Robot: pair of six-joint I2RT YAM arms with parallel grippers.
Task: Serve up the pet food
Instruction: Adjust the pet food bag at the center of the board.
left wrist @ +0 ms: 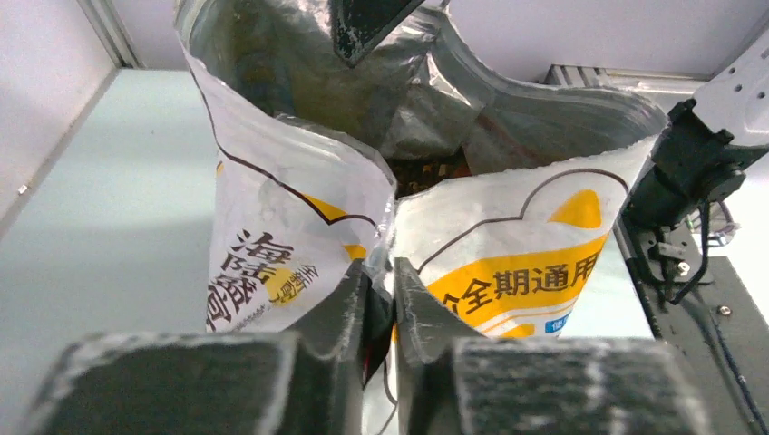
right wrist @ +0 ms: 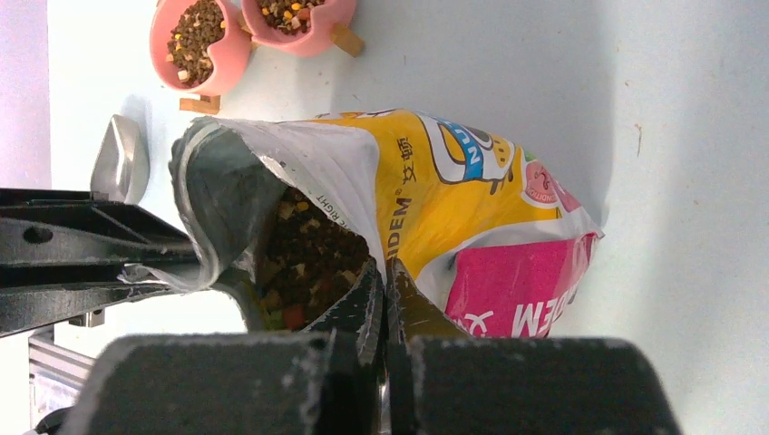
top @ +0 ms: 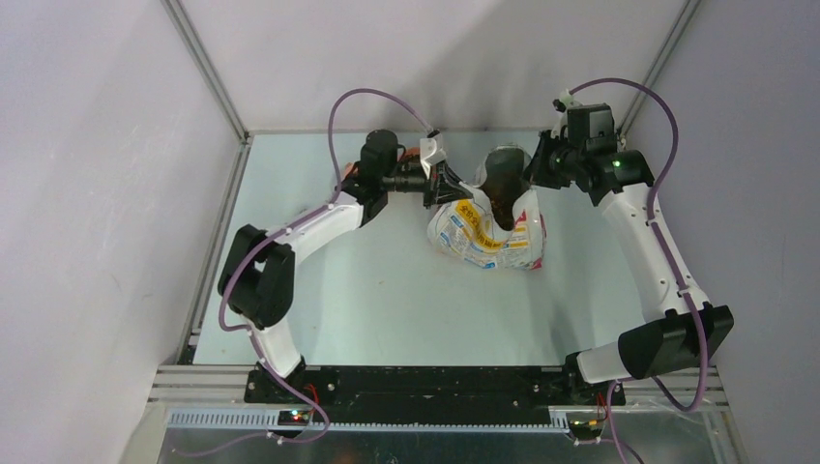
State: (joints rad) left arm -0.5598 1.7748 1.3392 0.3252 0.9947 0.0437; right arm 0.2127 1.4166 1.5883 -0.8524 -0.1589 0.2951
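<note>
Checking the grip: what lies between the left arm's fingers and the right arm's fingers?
The open mouth of the white, yellow and pink printed bag, small brown kibble pellets visible inside, seen in the top external view.

Bright even light, soft shadows, blurry near fingers (left wrist: 163, 385).

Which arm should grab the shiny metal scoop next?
Left, probably. The grey metal scoop lies by the left gripper, beyond the printed food bag from the right gripper, which pinches the bag's rim. The left must release the bag first.
</note>
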